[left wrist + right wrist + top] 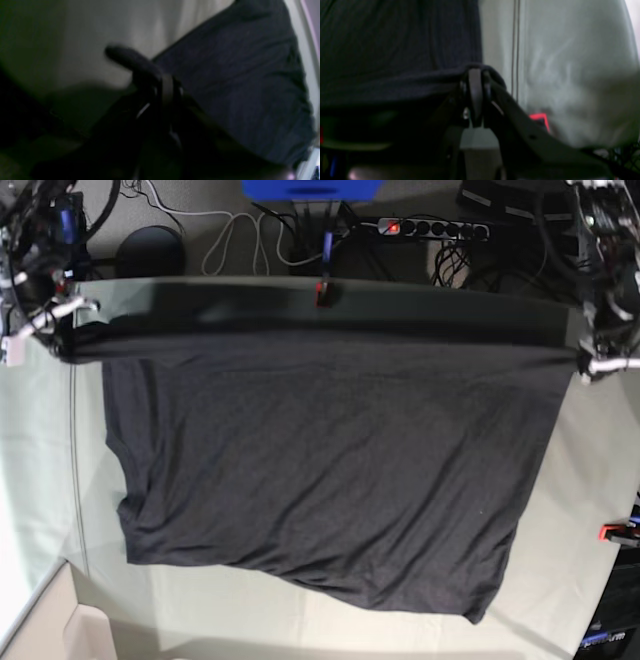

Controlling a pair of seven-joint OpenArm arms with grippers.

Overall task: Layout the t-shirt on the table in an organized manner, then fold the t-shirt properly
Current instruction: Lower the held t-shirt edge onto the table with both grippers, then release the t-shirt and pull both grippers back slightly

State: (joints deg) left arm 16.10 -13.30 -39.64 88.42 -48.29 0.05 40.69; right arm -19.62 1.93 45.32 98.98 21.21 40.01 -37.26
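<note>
Where the left wrist view shows the left tool (pixel 163 86) clamped on the t-shirt (pixel 237 82), the cloth drapes soft and light. The right wrist view shows the right tool (pixel 475 75) pinching a hem corner. In the base view, the shirt spreads across the surface (pixel 30 450), taut along the far edge; cables clutter the floor beyond.

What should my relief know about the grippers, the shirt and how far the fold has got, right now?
Left gripper: shut on the shirt's top edge, at the base view's right.
Right gripper: shut on the same edge at the other end; the wrist view shows fabric pinched in the jaws.
Shirt: stretched taut between both arms near the table's far edge, the rest draped flat toward the near side, plain dark side up, lower hem wavy.
Done: shirt spread open.
Left: lay it flat, smooth the hem, then do all the folds.
</note>
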